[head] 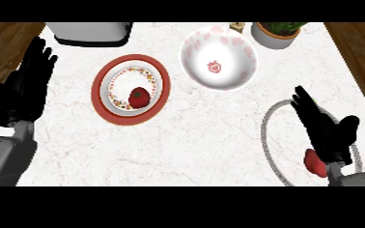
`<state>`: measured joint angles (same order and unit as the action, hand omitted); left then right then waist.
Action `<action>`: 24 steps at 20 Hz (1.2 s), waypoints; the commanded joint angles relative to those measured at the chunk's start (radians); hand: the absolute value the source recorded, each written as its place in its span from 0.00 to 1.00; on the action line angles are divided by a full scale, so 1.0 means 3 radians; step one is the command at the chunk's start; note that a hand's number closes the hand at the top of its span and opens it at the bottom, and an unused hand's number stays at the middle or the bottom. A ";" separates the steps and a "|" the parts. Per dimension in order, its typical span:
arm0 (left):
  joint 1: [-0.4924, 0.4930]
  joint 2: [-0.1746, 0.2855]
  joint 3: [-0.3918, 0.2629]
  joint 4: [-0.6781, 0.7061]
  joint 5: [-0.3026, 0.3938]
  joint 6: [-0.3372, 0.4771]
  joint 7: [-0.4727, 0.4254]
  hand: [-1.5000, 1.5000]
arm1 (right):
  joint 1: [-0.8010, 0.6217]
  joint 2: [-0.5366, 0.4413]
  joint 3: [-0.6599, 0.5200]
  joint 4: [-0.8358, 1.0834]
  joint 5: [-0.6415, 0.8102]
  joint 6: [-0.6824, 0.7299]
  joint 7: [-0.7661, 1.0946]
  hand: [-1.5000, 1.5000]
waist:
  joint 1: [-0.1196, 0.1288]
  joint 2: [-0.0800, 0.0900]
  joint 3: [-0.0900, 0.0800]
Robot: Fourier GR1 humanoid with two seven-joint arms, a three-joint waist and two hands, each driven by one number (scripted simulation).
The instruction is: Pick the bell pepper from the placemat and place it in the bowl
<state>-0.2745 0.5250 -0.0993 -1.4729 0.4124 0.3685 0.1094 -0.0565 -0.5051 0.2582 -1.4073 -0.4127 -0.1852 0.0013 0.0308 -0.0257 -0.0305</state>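
A round white placemat with a grey rim (269, 125) lies at the right edge of the counter. On it sits a red bell pepper (314, 164), partly hidden by my right wrist. My right hand (324, 128) hovers over the placemat with its fingers straight, pointing up and left, and holds nothing. The pepper lies just below and left of its palm. The white bowl with red motifs (239, 46) stands at the back centre, up and left of that hand. My left hand (30, 79) rests open at the left edge, fingers up.
A red-rimmed plate (100, 84) left of centre carries a smaller patterned plate with a red fruit with a green stem (140, 96). A grey toaster (89, 33) stands at the back left. A potted plant (278, 33) stands at the back right, beside the bowl.
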 commanded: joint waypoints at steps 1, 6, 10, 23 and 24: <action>0.0068 0.0069 0.0165 -0.0150 0.0062 -0.0102 -0.0069 0.50 | -0.0159 0.0142 0.0083 -0.0155 0.0153 -0.0005 -0.0165 0.00 | -0.0061 0.0076 0.0101; 0.0021 0.0158 0.0217 -0.0075 -0.0095 -0.0222 -0.0525 0.50 | -0.0441 0.0311 0.0355 -0.0985 0.0335 0.0258 -0.0866 0.00 | -0.0080 0.0046 0.0097; 0.0245 0.0054 0.0173 -0.0068 -0.0056 -0.0205 -0.0531 0.50 | -0.0022 0.0104 -0.0032 -0.0752 0.1455 -0.1235 -0.1199 0.00 | -0.0264 0.0019 0.0094; 0.0299 0.0094 0.0308 -0.0186 -0.0047 -0.0322 -0.0599 0.50 | 0.1920 -0.0403 0.0340 -0.2203 0.3317 -0.2011 -0.0202 0.00 | -0.0279 0.0053 0.0079; 0.0321 0.0016 0.0283 0.0034 -0.0108 -0.0360 -0.0788 0.50 | 0.1962 -0.0487 0.0280 -0.2306 0.3420 -0.1897 -0.0026 0.00 | -0.0282 0.0077 0.0075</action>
<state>-0.1832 0.5490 -0.0134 -1.5043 0.3973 0.2647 -0.0860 0.4074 -0.5694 0.3916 -1.9717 0.5048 -0.7719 -0.1583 -0.0437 -0.0086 -0.0060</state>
